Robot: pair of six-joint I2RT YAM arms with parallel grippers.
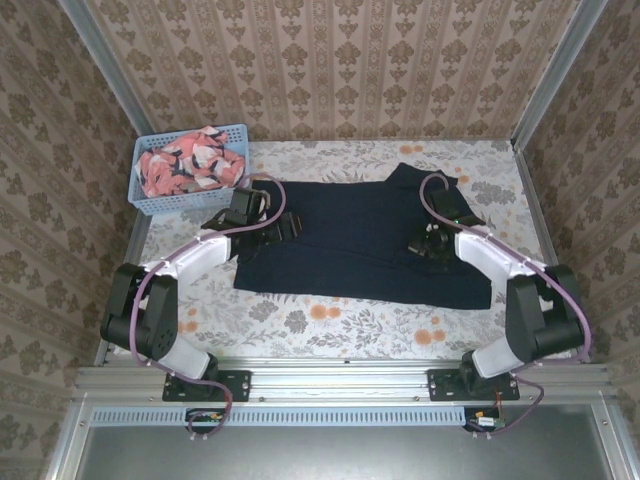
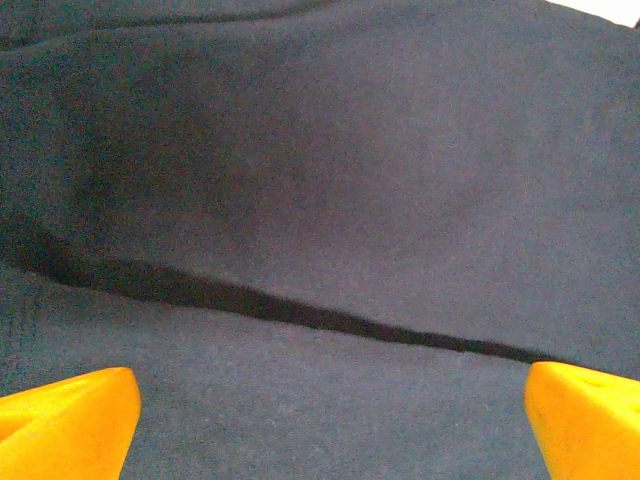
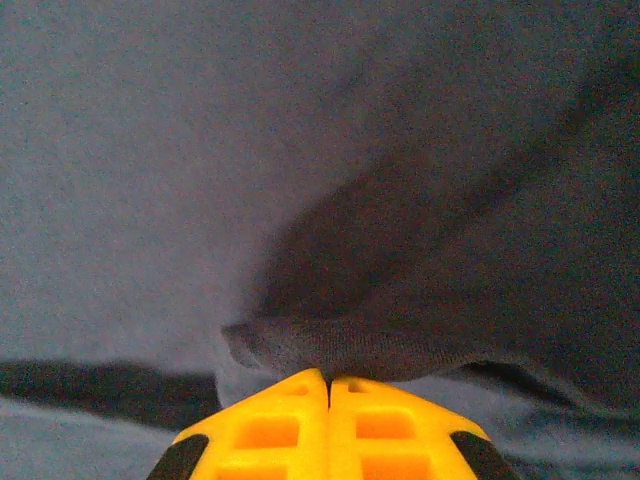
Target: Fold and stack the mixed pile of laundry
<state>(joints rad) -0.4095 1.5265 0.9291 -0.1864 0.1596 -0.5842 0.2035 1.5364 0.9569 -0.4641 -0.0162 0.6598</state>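
Observation:
The dark navy garment (image 1: 350,250) lies spread flat across the middle of the table. The coral-pink printed garment (image 1: 190,165) sits bundled in the light blue basket (image 1: 185,208) at the back left. My left gripper (image 1: 290,228) hovers over the navy garment's left part, open. In the left wrist view its orange fingers (image 2: 70,420) stand wide apart above the navy cloth (image 2: 350,180), where a dark crease runs across. My right gripper (image 1: 425,245) is over the garment's right part. It (image 3: 328,378) is shut, pinching a raised edge of the navy cloth (image 3: 360,345).
The table has a floral cover (image 1: 330,320), bare along the front and right of the garment. Patterned walls enclose the table on three sides. A metal rail (image 1: 340,380) with both arm bases runs along the near edge.

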